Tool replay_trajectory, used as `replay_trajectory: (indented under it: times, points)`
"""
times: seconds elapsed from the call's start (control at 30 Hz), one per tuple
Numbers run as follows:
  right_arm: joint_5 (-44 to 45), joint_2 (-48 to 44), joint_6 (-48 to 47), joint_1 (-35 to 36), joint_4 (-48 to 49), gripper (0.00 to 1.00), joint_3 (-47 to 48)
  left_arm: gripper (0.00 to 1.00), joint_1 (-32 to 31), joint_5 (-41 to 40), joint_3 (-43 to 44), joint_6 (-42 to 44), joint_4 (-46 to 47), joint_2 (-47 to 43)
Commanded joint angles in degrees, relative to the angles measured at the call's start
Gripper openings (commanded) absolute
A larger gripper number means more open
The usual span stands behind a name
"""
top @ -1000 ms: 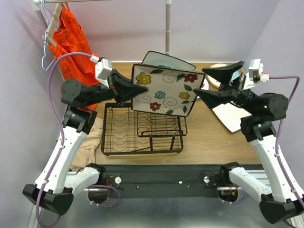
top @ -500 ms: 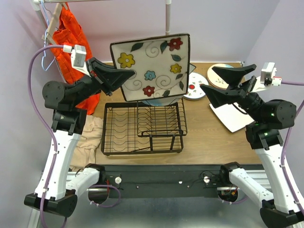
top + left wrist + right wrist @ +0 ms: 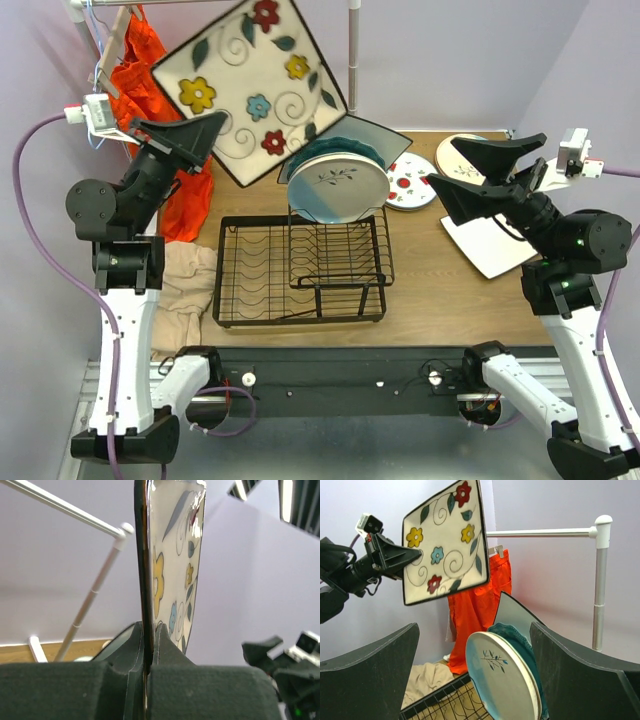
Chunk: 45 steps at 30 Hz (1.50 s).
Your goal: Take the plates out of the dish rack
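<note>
Left tool (image 3: 212, 130) clamps a square cream plate (image 3: 250, 90) printed with colourful flowers

Left arm (image 3: 125, 350), right arm (image 3: 578, 350): white shells, black joints.
Cables (image 3: 16, 175): purple, looped off wrists (white camera boxes (image 3: 97, 112) are mounted there).
Left gripper (image 3: 222, 120), right gripper (image 3: 442, 163): black wedge fingers.

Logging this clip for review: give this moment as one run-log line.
left gripper: shut on flower-print plate, held aloft | right gripper: open, empty | dish rack: holds round plates

Glossy ceramic flower plate (image 3: 250, 90), matt black wire dish rack (image 3: 300, 285), wood-grain table (image 3: 450, 300), orange cloth garment (image 3: 137, 62)
</note>
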Motion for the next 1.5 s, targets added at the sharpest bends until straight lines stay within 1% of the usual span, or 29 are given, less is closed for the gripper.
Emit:
replay_trajectory:
  times: [0.0, 0.3, 0.33, 0.47, 0.6, 0.87, 0.9, 1.07, 1.13, 1.2, 1.33, 1.47]
  points:
    - [-0.4, -0.8, -0.9, -0.3, -2.2, 1.00, 1.1, 0.00, 3.1, -11.8, -0.7, -10.2, 11.9, -1.5]
    - [-1.2, -1.5, -1.6, -0.2, -2.6, 1.00, 0.3, 0.00, 4.1, -22.1, -0.6, -9.4, 9.6, 3.2]
    - [-1.4, -1.6, -1.8, -0.3, -2.6, 1.00, 0.0, 0.00, 4.1, -25.0, -1.0, -9.3, 9.2, 3.3]
    - [-1.6, -1.2, -2.1, -0.3, -2.6, 1.00, -0.3, 0.00, 4.1, -31.6, -1.6, -8.4, 7.8, 3.8]
    - [-2.0, -0.6, -1.8, -0.2, -2.6, 1.00, -0.2, 0.00, 4.1, -31.7, -1.2, -9.0, 6.8, 6.1]
    - [-2.2, -0.1, -2.3, -0.2, -2.6, 1.00, -0.5, 0.00, 4.0, -30.1, -4.1, -10.8, 6.4, 11.1]
    - [-2.2, -0.1, -2.4, -0.2, -2.6, 1.00, -0.7, 0.00, 3.9, -28.7, -4.3, -10.6, 6.5, 11.2]
    - [-2.1, 0.1, -2.7, -0.2, -2.5, 1.00, -1.5, 0.00, 1.8, -29.4, -5.9, -10.1, 6.7, 11.2]
    - [-2.1, 0.2, -2.7, -0.3, -2.4, 1.00, -1.7, 0.00, 0.9, -32.0, -5.6, -8.8, 6.5, 11.3]
    - [-2.5, 0.6, -2.6, -0.2, -2.4, 1.00, -1.9, 0.00, -1.5, -33.6, -5.5, -8.2, 6.3, 11.1]
    - [-3.1, 0.8, -2.2, -0.3, -2.4, 1.00, -2.1, 0.00, -4.8, -40.1, -7.3, -10.5, 4.8, 10.0]
    - [-3.5, 0.8, -2.1, -0.3, -2.1, 1.00, -2.4, 0.00, -7.5, -43.4, -8.7, -14.3, 3.5, 10.8]
